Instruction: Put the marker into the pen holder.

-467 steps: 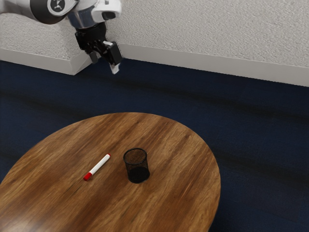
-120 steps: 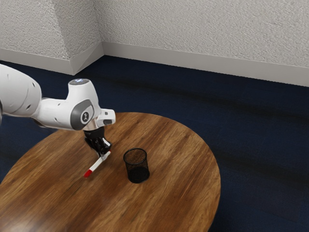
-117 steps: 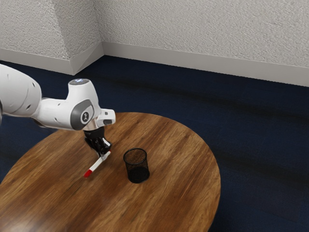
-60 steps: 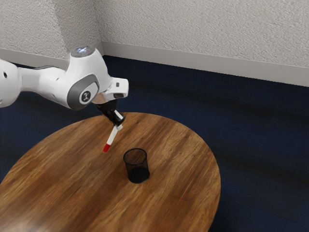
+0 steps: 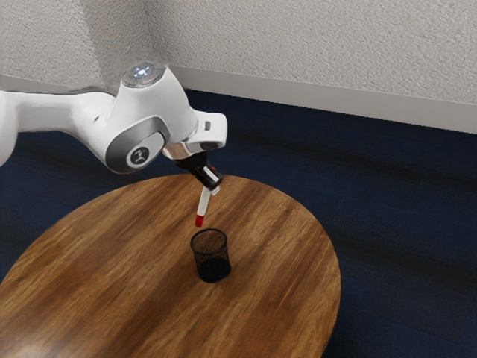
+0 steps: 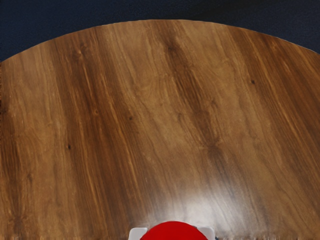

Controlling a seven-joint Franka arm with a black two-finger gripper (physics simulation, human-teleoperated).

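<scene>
While hanging above the round wooden table [image 5: 112,276], am clamping the marker [image 5: 203,203] in the black gripper [image 5: 212,188], pressing on its white upper part from both sides with the two fingers [image 6: 137,234]. Am holding the marker clear of the tabletop, pointing its red end downward and tilting it slightly, with that lower end toward the exterior view's left. Am reaching in from the exterior view's left with the white arm [image 5: 67,115], bending down at the wrist.

Below the gripper, am seeing the black mesh pen holder [image 5: 212,261] standing upright on the table, with its round mouth facing up. Am showing the marker's red end just above the rim in the exterior view, outside the holder and apart from it. Am not making out from this angle any exact alignment of the two in depth.

In the wrist view, am looking past the rounded red end onto brown wood grain, shining palely near the marker. Beyond the curved table edge, am viewing dark blue floor [image 6: 225,11], and in the exterior view, a pale baseboard [image 5: 335,106] and a rough, light grey wall [image 5: 320,45].
</scene>
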